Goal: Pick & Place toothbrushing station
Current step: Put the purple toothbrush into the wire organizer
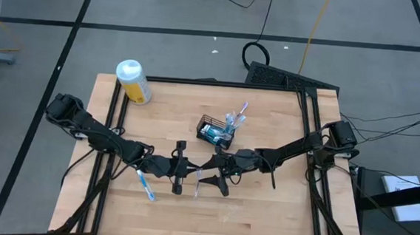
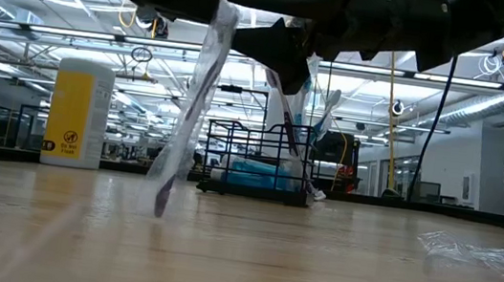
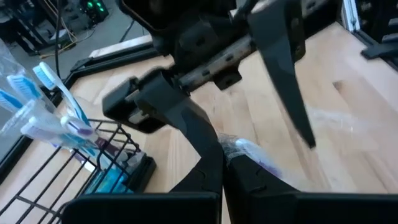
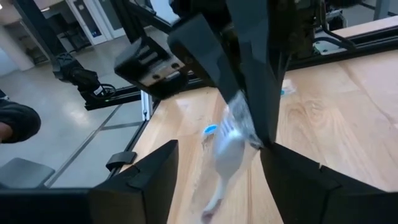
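— Black wire, this is the basket (image 1: 216, 132)? Where does it stand?

— Yes, black wire-mesh. It stands on the wooden table (image 1: 277, 218), a little behind the middle, just behind both grippers. Some toothbrushes (image 1: 236, 119) lean out of it toward the back right, and a teal tube (image 1: 210, 134) lies inside.

— And the two arms?

— They meet in the middle of the table, in front of the basket. The left gripper (image 1: 191, 168) has its fingers pressed together on a toothbrush in a clear wrapper (image 2: 191, 105). In the low view the wrapped brush hangs tilted, with its lower end above the wood.

— The right one?

— The right gripper (image 1: 213, 178) has its fingers (image 4: 149, 180) wide apart, one on each side of the same wrapped brush. It is not gripping it.

— Anything else on the table?

— One more toothbrush (image 1: 145, 185) with blue lies flat near the front left, under the left arm. A yellow bottle (image 1: 134, 82) with a white cap stands at the back left corner, well apart from the basket. A crumpled clear wrapper (image 2: 471, 255) lies on the wood at the right of the low view.
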{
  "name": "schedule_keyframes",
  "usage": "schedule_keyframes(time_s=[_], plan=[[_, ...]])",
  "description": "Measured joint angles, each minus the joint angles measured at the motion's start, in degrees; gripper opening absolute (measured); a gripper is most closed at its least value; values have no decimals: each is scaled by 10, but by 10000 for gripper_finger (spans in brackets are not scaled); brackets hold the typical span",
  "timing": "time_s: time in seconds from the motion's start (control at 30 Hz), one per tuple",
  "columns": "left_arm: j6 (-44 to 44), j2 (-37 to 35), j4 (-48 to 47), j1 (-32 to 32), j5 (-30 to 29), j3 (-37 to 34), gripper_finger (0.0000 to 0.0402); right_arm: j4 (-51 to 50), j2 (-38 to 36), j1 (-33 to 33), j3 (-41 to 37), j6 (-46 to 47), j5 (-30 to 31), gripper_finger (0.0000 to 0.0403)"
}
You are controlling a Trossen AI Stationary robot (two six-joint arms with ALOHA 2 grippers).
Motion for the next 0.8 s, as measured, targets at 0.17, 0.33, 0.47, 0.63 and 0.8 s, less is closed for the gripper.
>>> schedule_keyframes(time_s=[0.17,0.33,0.47,0.63,0.8], plan=[[9,7,23,0,-2,0,0,1,0,0,0,-4,0,215],[21,7,40,0,-8,0,0,-2,0,0,0,-7,0,215],[28,7,48,0,-10,4,0,-2,0,0,0,-9,1,215],[34,7,56,0,-11,4,0,-2,0,2,0,-13,14,214],[34,7,56,0,-10,4,0,-2,0,3,0,-16,15,202]])
